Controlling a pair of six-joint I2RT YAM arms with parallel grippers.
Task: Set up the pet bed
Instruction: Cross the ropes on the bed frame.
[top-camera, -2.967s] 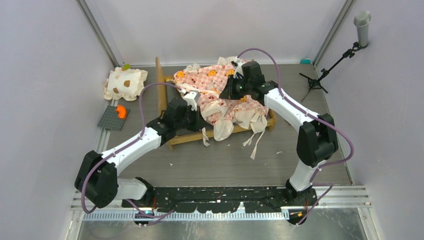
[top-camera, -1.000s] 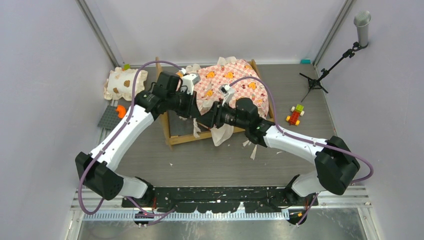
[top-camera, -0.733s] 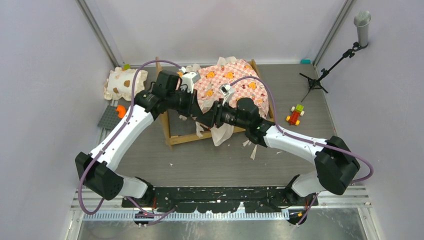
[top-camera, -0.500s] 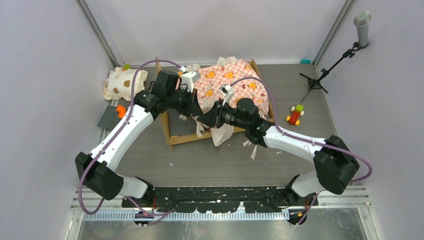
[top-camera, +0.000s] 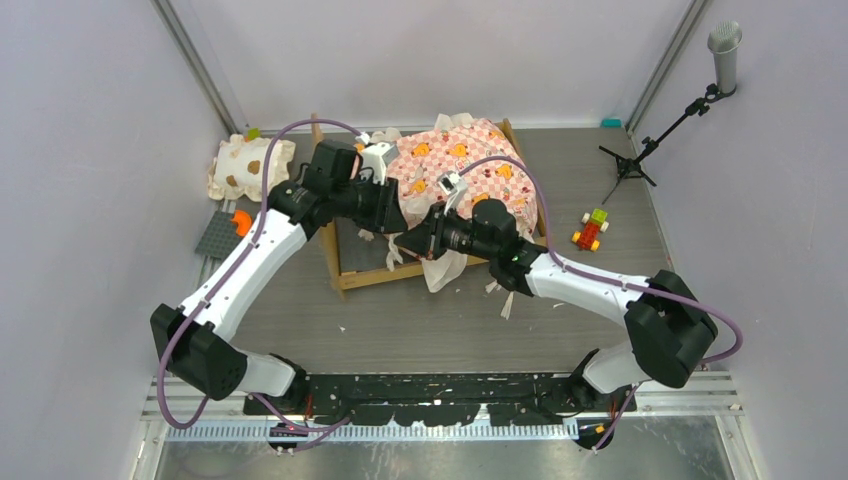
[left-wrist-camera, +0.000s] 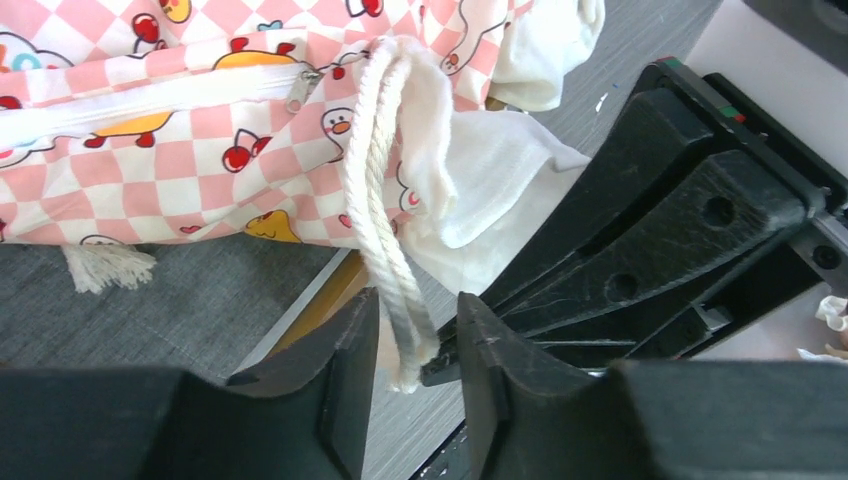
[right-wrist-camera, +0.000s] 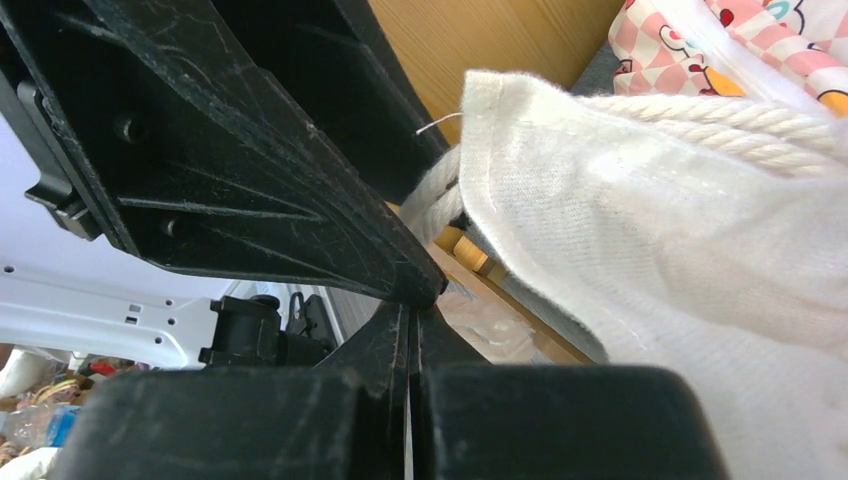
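Pet bed (top-camera: 372, 276) sits at far middle of the table (top-camera: 400, 330), headboard (top-camera: 335, 255) on the left side. Pink checkered mattress (top-camera: 470, 165) lies bunched over the far right part of the frame. Dark base is bare on the left, by the headboard. Cream ruffle hangs over the near rail.

Both arms meet over the mattress's near left corner.

Left gripper (left-wrist-camera: 415, 330): jaws a little apart. A white cord (left-wrist-camera: 385, 230) hangs down from the mattress edge into the gap. It looks loose there, not pinched.

Right gripper (right-wrist-camera: 410, 320): fingers pressed flat together, tip almost against the left gripper's finger. The cord's end lies right at that tip. Cannot tell whether it is caught between the fingers.

Ruffle cloth (right-wrist-camera: 700, 250) fills the right of the right wrist view, with cord lying across its top.

Off the bed:
- spotted pillow (top-camera: 250, 165) at far left, apart from the frame
- grey plate with an orange piece (top-camera: 228, 232) just near of the pillow
- small toy car (top-camera: 591, 229) to the bed's right
- microphone stand (top-camera: 650, 140) in the far right corner
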